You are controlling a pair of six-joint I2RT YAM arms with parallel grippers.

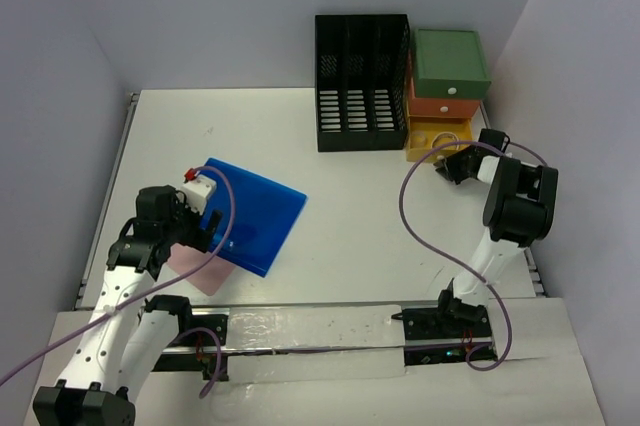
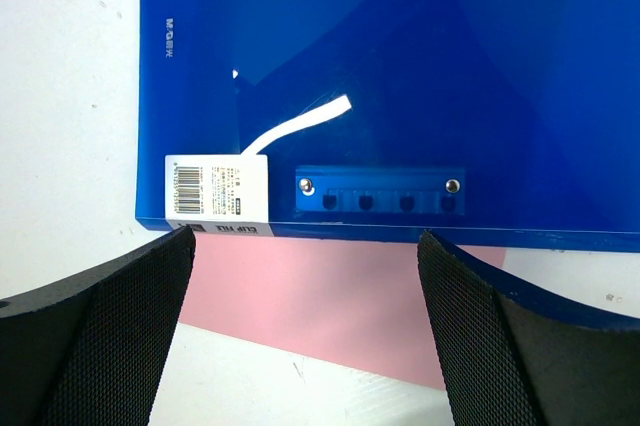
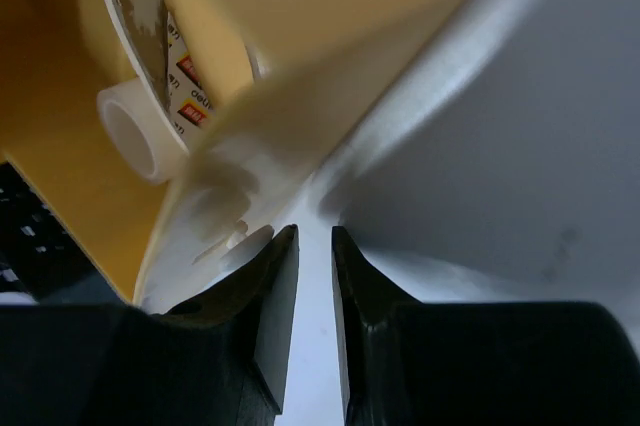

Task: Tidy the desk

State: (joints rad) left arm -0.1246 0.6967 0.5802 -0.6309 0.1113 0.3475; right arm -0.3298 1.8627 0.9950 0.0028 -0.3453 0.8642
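Observation:
The white desk (image 1: 360,246) carries a blue clip file (image 1: 255,211) lying flat on a pink sheet (image 1: 195,271). A small red and white part of my left arm is near the file's far left corner. My left gripper (image 1: 190,226) is open and empty at the file's near-left edge. In the left wrist view its fingers (image 2: 110,326) frame the pink sheet (image 2: 330,296), with the file (image 2: 400,66) just ahead. My right gripper (image 1: 447,162) is at the front of the pulled-out yellow drawer (image 1: 432,138). Its jaws stand almost together with nothing between them (image 3: 315,246).
A black slotted file rack (image 1: 360,81) stands at the back, beside a drawer unit with a green (image 1: 450,61) and an orange (image 1: 445,103) drawer. A tape roll (image 3: 135,136) lies in the yellow drawer (image 3: 60,146). A metal rail (image 1: 118,161) runs along the desk's left edge.

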